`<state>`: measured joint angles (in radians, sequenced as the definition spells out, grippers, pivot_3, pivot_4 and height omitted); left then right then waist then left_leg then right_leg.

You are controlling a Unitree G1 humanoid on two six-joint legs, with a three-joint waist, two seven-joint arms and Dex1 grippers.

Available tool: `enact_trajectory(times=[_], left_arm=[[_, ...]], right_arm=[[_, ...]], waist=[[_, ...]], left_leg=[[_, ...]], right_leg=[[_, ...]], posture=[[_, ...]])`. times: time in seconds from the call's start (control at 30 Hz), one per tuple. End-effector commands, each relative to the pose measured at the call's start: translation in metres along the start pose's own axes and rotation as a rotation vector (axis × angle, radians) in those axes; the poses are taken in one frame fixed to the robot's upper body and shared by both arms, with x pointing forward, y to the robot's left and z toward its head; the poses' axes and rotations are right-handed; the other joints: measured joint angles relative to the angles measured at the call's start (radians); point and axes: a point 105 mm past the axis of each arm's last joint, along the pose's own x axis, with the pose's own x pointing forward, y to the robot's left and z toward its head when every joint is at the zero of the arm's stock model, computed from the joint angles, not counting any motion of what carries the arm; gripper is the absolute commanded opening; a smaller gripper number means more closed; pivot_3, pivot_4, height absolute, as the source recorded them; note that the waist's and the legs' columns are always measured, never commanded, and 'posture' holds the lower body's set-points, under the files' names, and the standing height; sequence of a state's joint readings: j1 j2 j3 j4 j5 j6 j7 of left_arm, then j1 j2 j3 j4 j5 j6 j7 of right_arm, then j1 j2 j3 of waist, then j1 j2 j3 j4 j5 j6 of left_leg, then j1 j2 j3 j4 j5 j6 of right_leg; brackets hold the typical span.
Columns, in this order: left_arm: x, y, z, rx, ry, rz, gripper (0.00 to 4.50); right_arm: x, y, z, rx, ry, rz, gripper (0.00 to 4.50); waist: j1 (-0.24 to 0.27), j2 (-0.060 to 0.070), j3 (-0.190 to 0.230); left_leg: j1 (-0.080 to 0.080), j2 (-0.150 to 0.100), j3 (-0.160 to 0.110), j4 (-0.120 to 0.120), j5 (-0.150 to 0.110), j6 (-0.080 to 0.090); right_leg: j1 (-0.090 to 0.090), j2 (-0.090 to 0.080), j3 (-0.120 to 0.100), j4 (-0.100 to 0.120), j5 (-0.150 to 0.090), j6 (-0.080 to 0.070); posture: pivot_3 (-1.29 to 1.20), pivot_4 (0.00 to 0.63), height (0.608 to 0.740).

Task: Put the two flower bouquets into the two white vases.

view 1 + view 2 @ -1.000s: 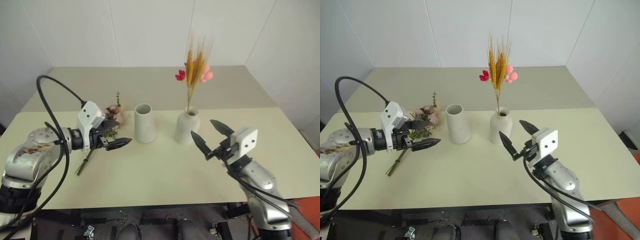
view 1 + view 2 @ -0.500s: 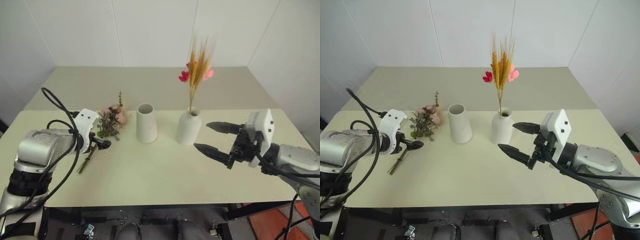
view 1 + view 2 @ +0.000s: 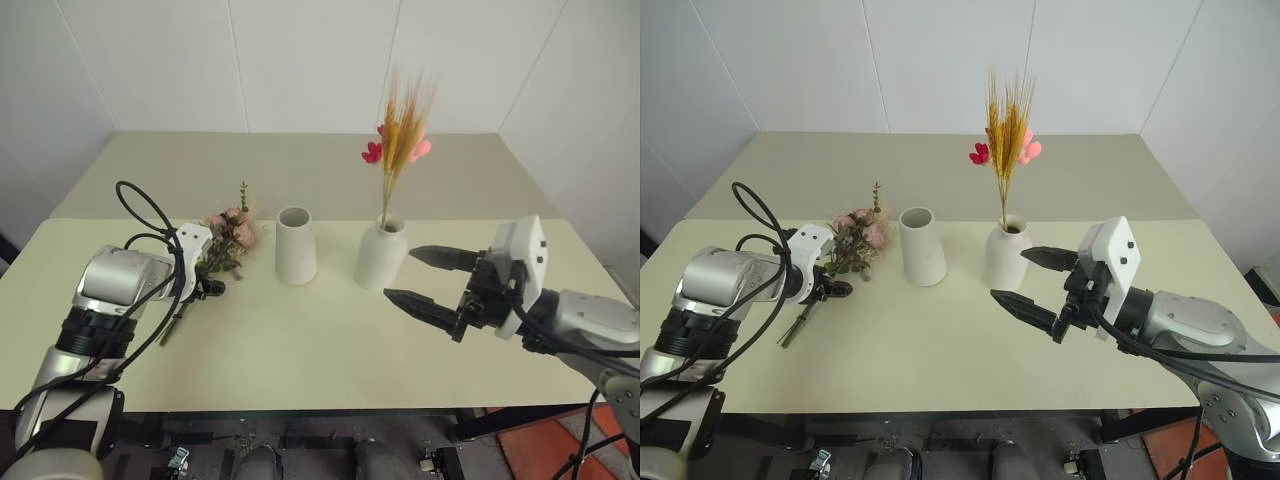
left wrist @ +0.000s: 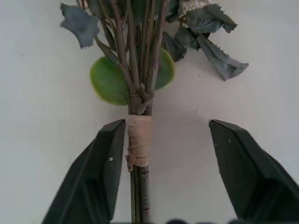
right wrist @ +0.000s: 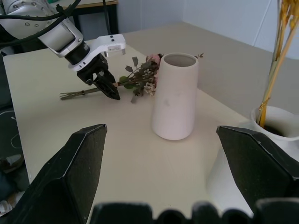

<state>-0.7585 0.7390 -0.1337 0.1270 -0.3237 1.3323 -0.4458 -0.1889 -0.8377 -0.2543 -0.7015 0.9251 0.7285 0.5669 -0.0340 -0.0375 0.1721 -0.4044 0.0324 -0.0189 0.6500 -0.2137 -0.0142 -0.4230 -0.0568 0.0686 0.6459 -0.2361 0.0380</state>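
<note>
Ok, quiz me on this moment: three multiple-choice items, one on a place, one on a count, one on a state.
1. Where is the rose bouquet?
A. lying on the table
B. in the tapered vase
C. held by the right gripper

2. How many vases hold flowers?
A. none
B. one
C. two

3. The left gripper is:
A. shut on the stems
B. far off
C. open astride the wrapped stems

Answers: 1 A, it lies flat beside the tapered vase. 2 B, only the bottle vase holds the wheat bouquet. 3 C, a gap shows beside one of its fingers.

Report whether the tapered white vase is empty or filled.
Empty: the tapered vase stands upright with an open, dark mouth, and the rose bouquet lies on the table beside it.
</note>
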Motion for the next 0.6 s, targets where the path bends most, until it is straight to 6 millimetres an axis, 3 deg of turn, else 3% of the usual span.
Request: enact_trajectory(times=[0.03, 0.2, 0.47, 0.53, 0.6], left_arm=[[-0.005, 0.001, 0.019, 0.039, -0.064, 0.016, 1.53], [-0.006, 0.011, 0.031, 0.03, -0.125, 0.087, 0.08], [-0.048, 0.032, 0.12, -0.293, -0.675, 0.136, 0.08], [-0.082, 0.029, 0.16, -0.419, -0.971, 0.003, 0.08], [-0.11, 0.03, 0.18, -0.568, -1.182, -0.215, 0.08]], right_arm=[[-0.004, 0.0, 0.009, -0.044, -0.021, -0.025, 4.49], [-0.006, 0.0, 0.004, -0.048, -0.008, -0.044, 4.49], [-0.012, -0.003, -0.002, -0.052, 0.017, -0.109, 4.49], [-0.016, -0.004, -0.004, -0.056, 0.024, -0.146, 4.49], [-0.019, -0.005, -0.007, -0.062, 0.029, -0.179, 4.49]], waist=[[0.001, 0.0, 0.0], [0.006, 0.0, 0.0], [0.022, -0.003, 0.001], [0.027, -0.003, 0.002], [0.032, -0.003, 0.002]], left_leg=[[0.0, 0.0, 0.0, 0.0, 0.0, 0.0], [0.0, 0.0, 0.0, 0.0, 0.0, 0.0], [-0.003, 0.0, -0.001, 0.003, 0.0, 0.0], [-0.004, 0.0, -0.002, 0.005, 0.0, 0.0], [-0.005, -0.001, -0.002, 0.006, 0.0, 0.0]], right_leg=[[0.0, 0.0, 0.0, 0.0, 0.0, 0.0], [0.0, 0.0, 0.0, 0.0, 0.0, 0.0], [0.0, 0.0, -0.001, 0.0, 0.001, 0.0], [0.0, -0.001, -0.002, 0.0, 0.001, 0.001], [0.001, -0.002, -0.003, -0.001, 0.001, 0.001]], posture=[[0.0, 0.15, 0.74], [0.0, 0.15, 0.74], [0.0, 0.15, 0.74], [0.0, 0.15, 0.74], [0.0, 0.15, 0.74]])
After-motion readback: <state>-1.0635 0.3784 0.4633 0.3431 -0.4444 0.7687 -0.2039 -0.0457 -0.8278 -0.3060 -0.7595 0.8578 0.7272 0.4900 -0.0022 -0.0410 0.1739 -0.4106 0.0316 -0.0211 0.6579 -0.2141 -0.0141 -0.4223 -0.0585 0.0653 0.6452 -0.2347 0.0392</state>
